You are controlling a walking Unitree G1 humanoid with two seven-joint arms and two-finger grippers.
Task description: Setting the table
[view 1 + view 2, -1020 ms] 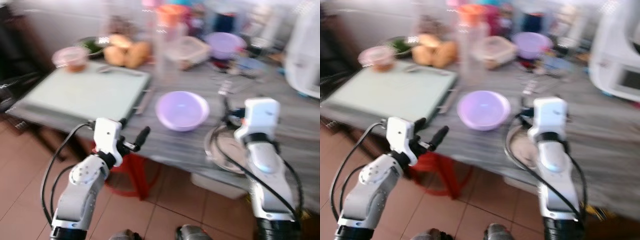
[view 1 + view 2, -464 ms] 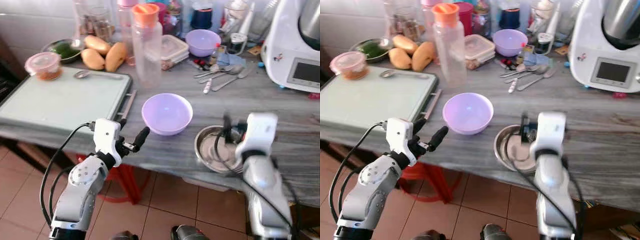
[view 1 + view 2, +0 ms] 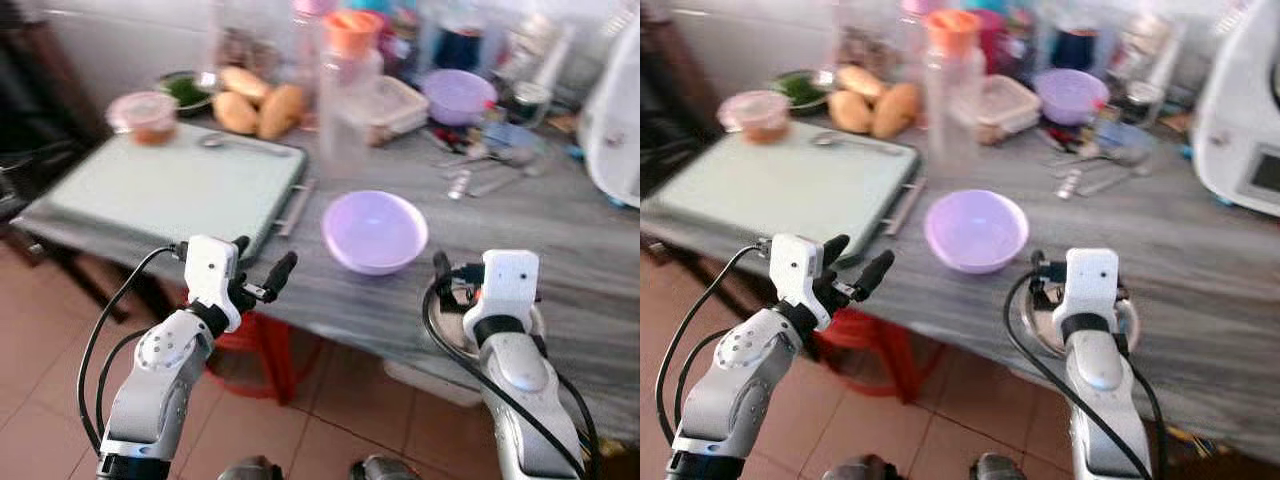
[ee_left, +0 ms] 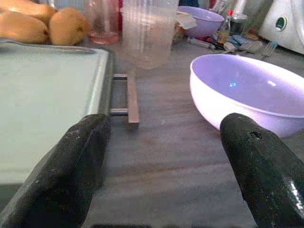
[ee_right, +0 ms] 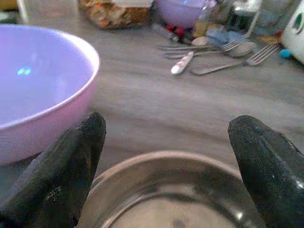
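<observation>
A lilac plastic bowl (image 3: 375, 230) stands empty near the front edge of the grey table (image 3: 590, 250). Just right of it lies a shallow steel bowl (image 5: 176, 202), largely covered by my right wrist in the eye views. My right gripper (image 5: 168, 164) hovers open over the steel bowl's far-left rim, with nothing between its fingers. My left gripper (image 3: 262, 258) is open too, held off the table's front edge between the tray's handle (image 4: 131, 95) and the lilac bowl (image 4: 251, 92).
A pale green tray (image 3: 170, 185) with a spoon (image 3: 235, 143) fills the left of the table. Behind stand mangoes (image 3: 260, 108), a pink tub (image 3: 145, 115), an orange-capped bottle (image 3: 350, 90), another lilac bowl (image 3: 458, 95), loose cutlery (image 5: 213, 50) and a white appliance (image 3: 620, 120). A red stool (image 3: 255, 340) is under the table.
The whole picture has shifted and blurred, so the camera moved. My right gripper now sits over the steel bowl instead of at its right side. The left arm keeps its pose.
</observation>
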